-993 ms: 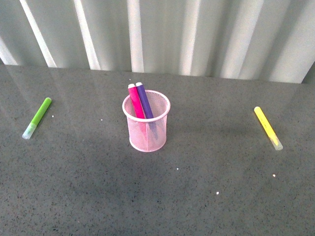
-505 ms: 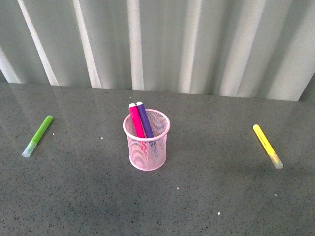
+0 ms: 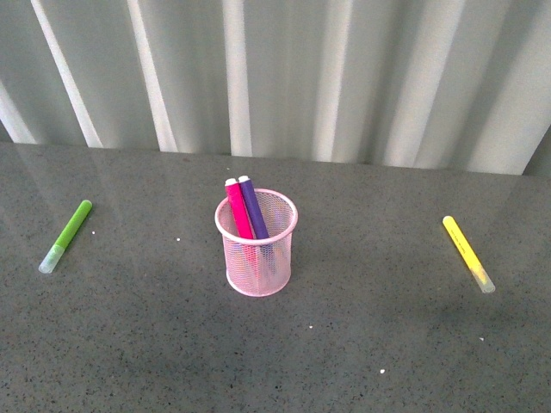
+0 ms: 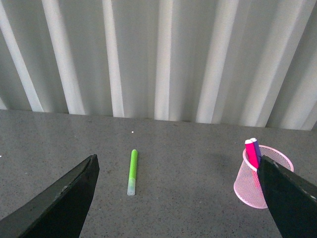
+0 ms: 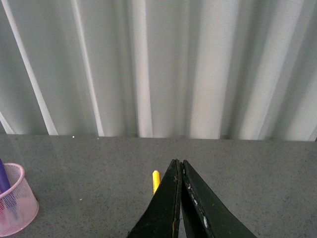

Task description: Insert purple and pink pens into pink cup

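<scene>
The pink cup (image 3: 256,247) stands upright mid-table. The hot pink pen (image 3: 237,209) and the dark purple pen (image 3: 252,206) stand inside it, leaning back-left, tops above the rim. The cup (image 4: 255,184) with both pens also shows in the left wrist view, partly behind one finger, and at the edge of the right wrist view (image 5: 15,206). No arm shows in the front view. My left gripper (image 4: 181,171) is open and empty, well back from the cup. My right gripper (image 5: 179,163) is shut and empty, above the table.
A lime green marker (image 3: 66,235) lies on the table at the left, also in the left wrist view (image 4: 132,171). A yellow marker (image 3: 467,252) lies at the right; its tip (image 5: 156,179) shows beside my right fingers. A corrugated white wall backs the table.
The front view has tilted: the cup and markers sit lower in frame than about two seconds ago. The pens, cup and markers have not moved on the table.
</scene>
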Action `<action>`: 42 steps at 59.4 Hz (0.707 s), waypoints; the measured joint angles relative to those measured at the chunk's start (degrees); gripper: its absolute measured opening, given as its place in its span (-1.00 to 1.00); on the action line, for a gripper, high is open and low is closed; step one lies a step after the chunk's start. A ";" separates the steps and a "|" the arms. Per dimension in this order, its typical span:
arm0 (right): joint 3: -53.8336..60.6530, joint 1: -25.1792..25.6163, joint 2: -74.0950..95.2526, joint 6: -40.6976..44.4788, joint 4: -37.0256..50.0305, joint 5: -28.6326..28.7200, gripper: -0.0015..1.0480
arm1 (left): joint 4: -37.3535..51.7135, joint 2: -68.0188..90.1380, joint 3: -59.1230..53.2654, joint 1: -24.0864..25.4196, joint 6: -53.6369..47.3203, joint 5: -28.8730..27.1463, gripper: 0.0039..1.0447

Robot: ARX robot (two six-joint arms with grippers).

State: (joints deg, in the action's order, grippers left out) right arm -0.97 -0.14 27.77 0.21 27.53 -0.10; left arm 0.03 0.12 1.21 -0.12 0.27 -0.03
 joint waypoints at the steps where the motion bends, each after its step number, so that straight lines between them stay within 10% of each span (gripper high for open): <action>1: 0.00 0.00 -0.35 0.00 -0.33 0.00 -0.93 | 0.00 0.00 0.00 0.00 0.00 0.00 0.88; 42: 0.02 0.00 -15.93 -0.02 -15.52 0.00 -0.93 | 0.00 0.00 0.00 0.00 0.00 0.00 0.88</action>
State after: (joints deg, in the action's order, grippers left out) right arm -0.95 -0.14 11.84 0.19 12.01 -0.10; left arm 0.03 0.12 1.21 -0.12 0.27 -0.03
